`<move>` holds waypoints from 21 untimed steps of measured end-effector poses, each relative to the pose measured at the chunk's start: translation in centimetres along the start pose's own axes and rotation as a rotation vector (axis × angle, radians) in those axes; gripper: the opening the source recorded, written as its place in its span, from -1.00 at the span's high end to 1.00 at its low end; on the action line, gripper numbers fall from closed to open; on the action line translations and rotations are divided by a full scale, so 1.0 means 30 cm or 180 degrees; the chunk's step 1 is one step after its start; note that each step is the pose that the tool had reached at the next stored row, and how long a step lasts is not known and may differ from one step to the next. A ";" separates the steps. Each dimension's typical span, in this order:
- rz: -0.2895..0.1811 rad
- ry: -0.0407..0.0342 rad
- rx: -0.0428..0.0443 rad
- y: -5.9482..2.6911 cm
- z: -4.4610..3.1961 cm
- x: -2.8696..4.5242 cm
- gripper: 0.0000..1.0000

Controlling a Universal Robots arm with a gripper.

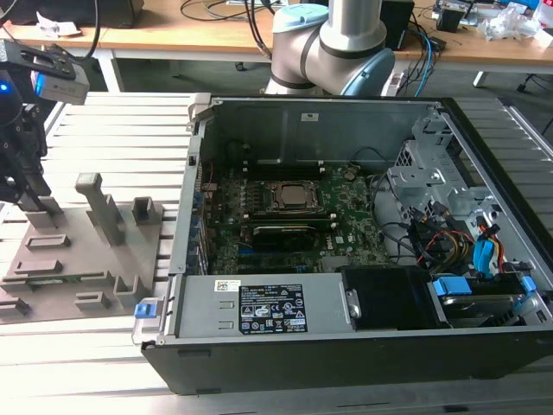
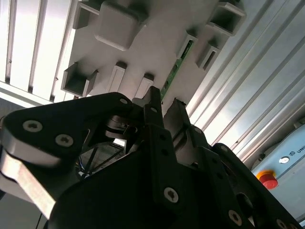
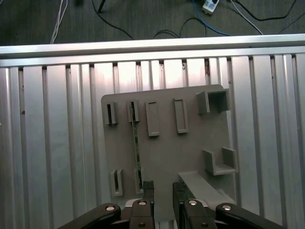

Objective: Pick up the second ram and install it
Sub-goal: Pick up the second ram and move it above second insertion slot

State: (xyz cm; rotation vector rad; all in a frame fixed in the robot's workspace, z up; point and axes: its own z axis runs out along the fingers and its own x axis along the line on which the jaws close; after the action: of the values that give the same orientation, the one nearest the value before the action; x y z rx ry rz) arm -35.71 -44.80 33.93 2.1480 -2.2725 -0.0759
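Observation:
The second ram [image 3: 136,152] is a thin green stick standing on edge in two slots of the grey holder tray [image 3: 190,143]. In the second wrist view its green edge [image 2: 177,67] shows just beyond the fingertips. My gripper [image 3: 163,191] hangs over the tray's edge, a little to one side of the stick, open with nothing between its black fingers [image 2: 153,102]. In the exterior view the gripper [image 1: 30,194] hovers above the tray [image 1: 86,259] at the exterior view's far left. The green motherboard [image 1: 285,229] lies inside the open computer case.
The open case [image 1: 346,259] fills the middle and the exterior view's right, with cables, a drive cage and a black fan shroud inside. Grey posts [image 1: 99,207] rise from the tray. Everything rests on a ribbed aluminium table [image 3: 57,143]. A red stop button [image 2: 267,180] sits nearby.

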 end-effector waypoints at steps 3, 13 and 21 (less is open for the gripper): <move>0.0000 0.0000 0.0000 0.000 0.006 0.000 0.40; 0.0000 0.0001 0.0000 -0.001 0.028 0.001 0.40; 0.0000 0.0004 0.0000 -0.002 0.044 0.001 0.40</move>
State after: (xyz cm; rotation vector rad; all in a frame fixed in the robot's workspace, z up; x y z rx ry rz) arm -35.71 -44.80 32.61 2.1473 -2.2719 -0.0743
